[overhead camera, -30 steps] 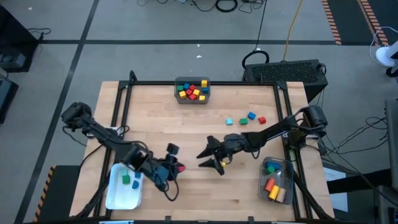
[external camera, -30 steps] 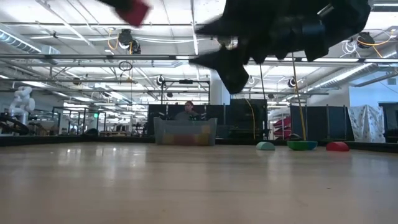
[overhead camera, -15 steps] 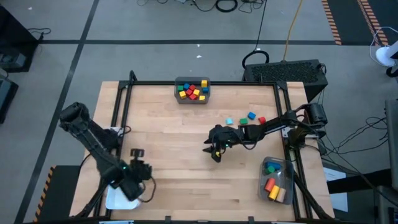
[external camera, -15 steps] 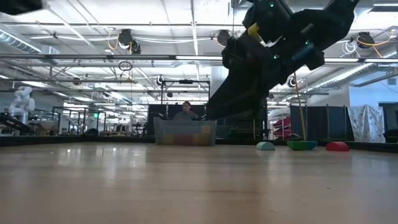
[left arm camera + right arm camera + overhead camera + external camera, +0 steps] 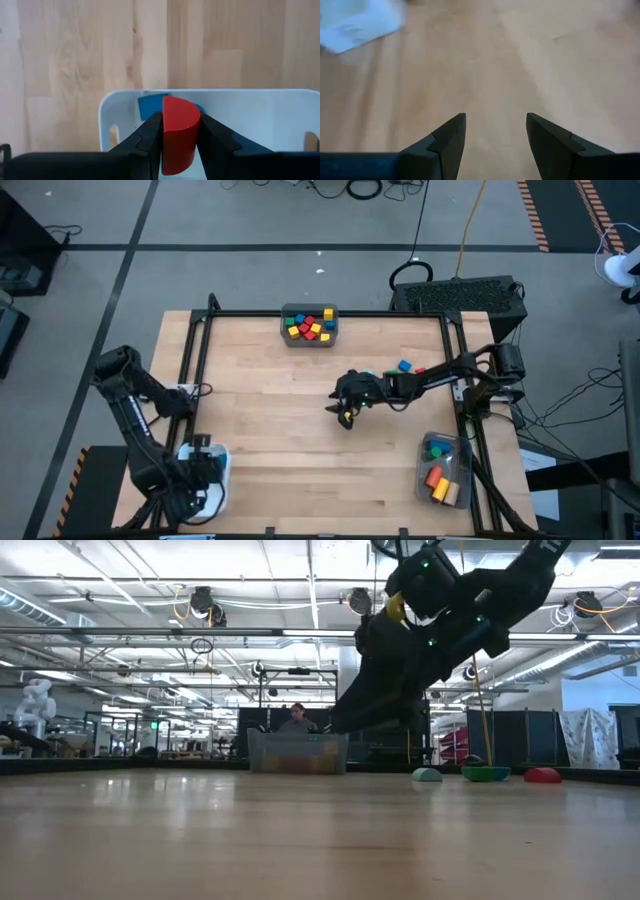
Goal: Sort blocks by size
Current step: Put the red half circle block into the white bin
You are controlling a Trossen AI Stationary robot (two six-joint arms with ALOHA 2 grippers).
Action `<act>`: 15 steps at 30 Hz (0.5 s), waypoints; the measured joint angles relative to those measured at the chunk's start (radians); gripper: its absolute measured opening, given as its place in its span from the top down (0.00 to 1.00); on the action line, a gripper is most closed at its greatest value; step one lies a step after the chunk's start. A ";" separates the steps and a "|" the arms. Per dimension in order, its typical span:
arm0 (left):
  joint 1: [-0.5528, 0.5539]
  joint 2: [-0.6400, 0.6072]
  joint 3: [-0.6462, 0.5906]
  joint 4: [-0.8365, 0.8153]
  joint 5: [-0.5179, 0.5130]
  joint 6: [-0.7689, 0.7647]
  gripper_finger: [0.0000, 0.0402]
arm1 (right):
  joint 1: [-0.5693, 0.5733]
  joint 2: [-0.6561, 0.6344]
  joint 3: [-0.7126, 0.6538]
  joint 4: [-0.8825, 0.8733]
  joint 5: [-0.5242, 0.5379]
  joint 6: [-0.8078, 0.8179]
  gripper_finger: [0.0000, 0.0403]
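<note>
Red is the colour of the block (image 5: 178,132) clamped between the fingers (image 5: 148,137) of the left hand (image 5: 200,470), a piece with one rounded end. The hand is poised over the white bin (image 5: 218,465) at the near left corner of the worktop (image 5: 280,430); a blue block (image 5: 149,106) already lies inside that bin. One second ago this hand carried the red block above the open worktop, right of the bin; it has since swung left and toward the near edge. Judged from this, the release into the white bin is the step in hand.

At the far edge, centre, a grey bin (image 5: 310,323) holds a mixed pile of red, yellow, blue and green blocks (image 5: 308,327), unsorted.

The right hand (image 5: 344,411) hangs right of centre with its fingers (image 5: 447,137) spread wide and nothing between them. It has moved toward the far edge since one second ago, toward the loose blocks (image 5: 404,366) on the far right of the worktop, probably for the next pick. A clear bin (image 5: 443,466) at the near right holds orange, yellow and green-and-blue pieces.
</note>
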 joint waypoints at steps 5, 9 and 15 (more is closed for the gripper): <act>-0.059 0.000 -0.004 0.001 -0.011 -0.073 0.74 | -0.043 0.000 0.000 -0.087 0.140 -0.011 0.51; -0.091 0.000 -0.055 0.018 0.007 -0.153 0.74 | -0.079 0.000 0.000 -0.198 0.248 0.040 0.51; -0.110 0.001 -0.167 0.109 0.083 -0.197 0.74 | -0.121 0.000 0.000 -0.326 0.270 0.043 0.51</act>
